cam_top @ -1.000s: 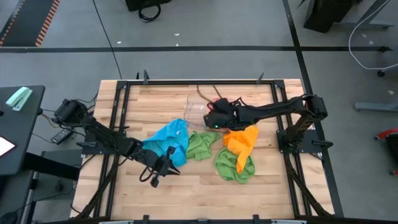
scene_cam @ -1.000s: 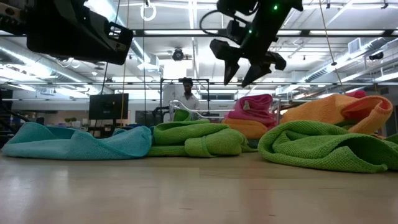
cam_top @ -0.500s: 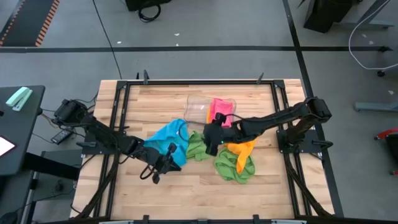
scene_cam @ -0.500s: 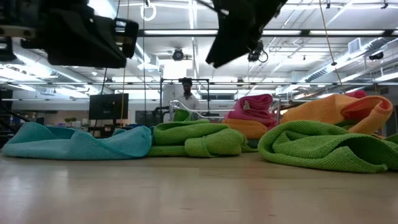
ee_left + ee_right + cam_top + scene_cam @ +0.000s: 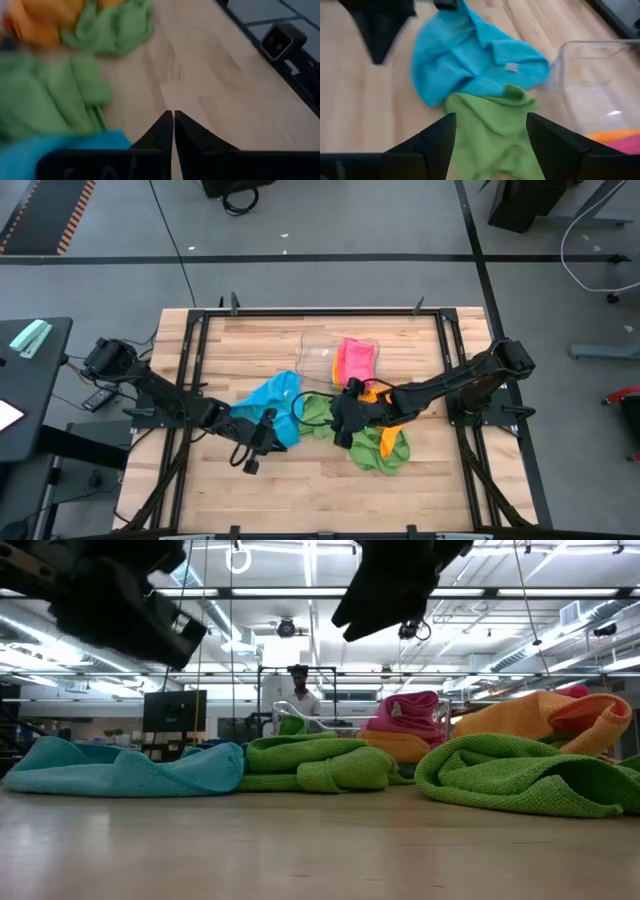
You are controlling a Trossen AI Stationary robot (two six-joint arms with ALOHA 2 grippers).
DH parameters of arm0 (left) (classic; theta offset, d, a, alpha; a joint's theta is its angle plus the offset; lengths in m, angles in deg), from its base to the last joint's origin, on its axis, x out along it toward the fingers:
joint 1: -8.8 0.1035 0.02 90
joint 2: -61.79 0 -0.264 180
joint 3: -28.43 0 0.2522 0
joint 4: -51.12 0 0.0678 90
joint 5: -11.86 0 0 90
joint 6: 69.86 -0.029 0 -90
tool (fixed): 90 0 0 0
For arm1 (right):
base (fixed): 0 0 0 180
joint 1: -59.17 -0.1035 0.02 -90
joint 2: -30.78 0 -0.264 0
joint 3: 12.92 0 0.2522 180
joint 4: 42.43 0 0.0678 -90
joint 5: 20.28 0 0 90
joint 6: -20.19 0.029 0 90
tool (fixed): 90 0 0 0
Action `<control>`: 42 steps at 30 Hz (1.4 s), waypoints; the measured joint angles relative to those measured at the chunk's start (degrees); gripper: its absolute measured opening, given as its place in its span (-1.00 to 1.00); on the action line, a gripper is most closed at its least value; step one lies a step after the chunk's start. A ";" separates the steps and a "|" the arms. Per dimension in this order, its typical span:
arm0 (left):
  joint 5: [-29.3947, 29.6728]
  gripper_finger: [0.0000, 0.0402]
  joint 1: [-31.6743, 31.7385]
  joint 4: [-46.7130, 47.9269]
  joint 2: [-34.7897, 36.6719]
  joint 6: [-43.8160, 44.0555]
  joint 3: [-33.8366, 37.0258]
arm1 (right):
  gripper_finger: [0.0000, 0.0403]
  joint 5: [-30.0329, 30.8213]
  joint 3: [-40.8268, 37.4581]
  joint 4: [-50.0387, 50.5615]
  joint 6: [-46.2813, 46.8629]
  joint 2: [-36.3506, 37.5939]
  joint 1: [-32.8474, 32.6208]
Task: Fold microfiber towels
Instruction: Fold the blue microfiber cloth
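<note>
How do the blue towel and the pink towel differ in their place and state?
The blue towel lies crumpled on the bare wooden table, while the pink towel sits in the clear plastic tray. The blue towel is next to the shut left gripper; the pink towel has no gripper beside it. The blue towel is unfolded, the pink one is folded, and no gripper holds either.

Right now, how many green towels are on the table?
2: one green towel beside the blue towel, another green towel nearer the front edge, below the orange towel. More may be hidden.
</note>
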 joint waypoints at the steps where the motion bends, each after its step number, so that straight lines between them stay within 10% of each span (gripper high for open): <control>1: -0.07 -0.84 -0.27 1.04 -0.03 1.78 0.00 | 0.24 -0.02 -1.03 -2.26 0.92 -0.02 -0.42; 24: 8.16 -0.86 -1.66 1.46 -0.03 4.58 0.02 | 0.24 6.89 -17.76 -33.29 -1.98 -0.03 -4.49; 42: 13.65 -0.88 5.47 1.55 -0.03 -3.16 0.02 | 0.24 -1.46 -17.75 -40.06 -19.66 -0.02 1.89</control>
